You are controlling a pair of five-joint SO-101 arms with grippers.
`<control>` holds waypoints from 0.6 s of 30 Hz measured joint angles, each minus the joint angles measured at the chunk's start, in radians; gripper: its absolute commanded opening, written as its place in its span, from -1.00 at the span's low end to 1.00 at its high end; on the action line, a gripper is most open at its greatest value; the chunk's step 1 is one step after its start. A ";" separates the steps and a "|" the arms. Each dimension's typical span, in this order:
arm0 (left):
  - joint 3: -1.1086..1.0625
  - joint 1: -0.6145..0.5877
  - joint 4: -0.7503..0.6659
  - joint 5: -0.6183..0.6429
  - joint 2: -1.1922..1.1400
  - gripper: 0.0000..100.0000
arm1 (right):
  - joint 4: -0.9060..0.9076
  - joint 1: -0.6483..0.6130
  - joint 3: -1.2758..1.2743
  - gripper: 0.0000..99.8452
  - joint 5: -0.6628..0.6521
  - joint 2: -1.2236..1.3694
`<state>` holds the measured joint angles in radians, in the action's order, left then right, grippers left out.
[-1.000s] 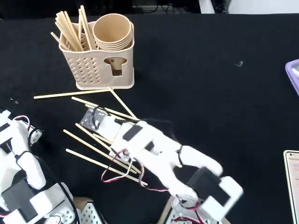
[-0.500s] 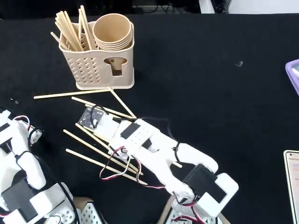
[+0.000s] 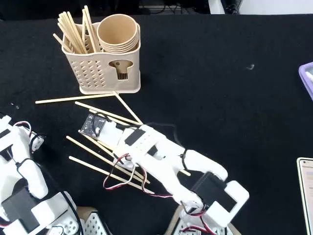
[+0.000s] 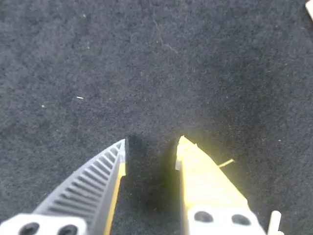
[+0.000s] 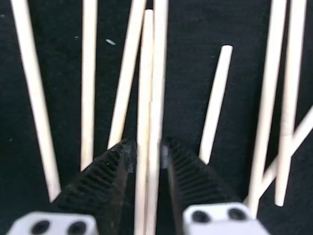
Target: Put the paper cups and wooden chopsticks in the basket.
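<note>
The beige basket [image 3: 105, 73] stands at the far left and holds a stack of paper cups [image 3: 118, 32] and a bundle of wooden chopsticks [image 3: 74, 32]. Several loose chopsticks [image 3: 100, 155] lie on the black cloth in front of it. My right gripper [image 3: 95, 128] is down among them. In the right wrist view the right gripper [image 5: 146, 144] has its fingers slightly open on either side of two chopsticks [image 5: 149, 83] lying side by side. Other sticks [image 5: 215, 98] lie to either side. My left gripper [image 4: 150, 147] hangs open over bare cloth.
One chopstick [image 3: 73, 98] lies alone just in front of the basket. The left arm [image 3: 22, 191] is folded at the near left corner. A purple object [image 3: 307, 78] and a white sheet [image 3: 306, 186] sit at the right edge.
The right arm has barely moved and is still low over the loose chopsticks. The left arm has not moved.
</note>
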<state>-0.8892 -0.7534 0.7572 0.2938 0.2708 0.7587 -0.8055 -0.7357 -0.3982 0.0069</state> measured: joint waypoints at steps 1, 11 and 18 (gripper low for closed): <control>0.000 0.000 0.000 0.000 0.000 -0.64 | 0.015 -0.003 0.011 -0.70 0.000 0.008; 0.000 0.000 0.000 0.000 0.000 -0.64 | 0.137 0.031 0.186 -0.98 -0.002 0.152; 0.000 0.000 0.000 0.000 0.000 -0.64 | 0.180 0.029 0.170 -0.98 0.032 0.028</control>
<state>-0.8892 -0.7534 0.7572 0.2938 0.2708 0.9383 -0.7764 -0.5654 -0.3659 0.0345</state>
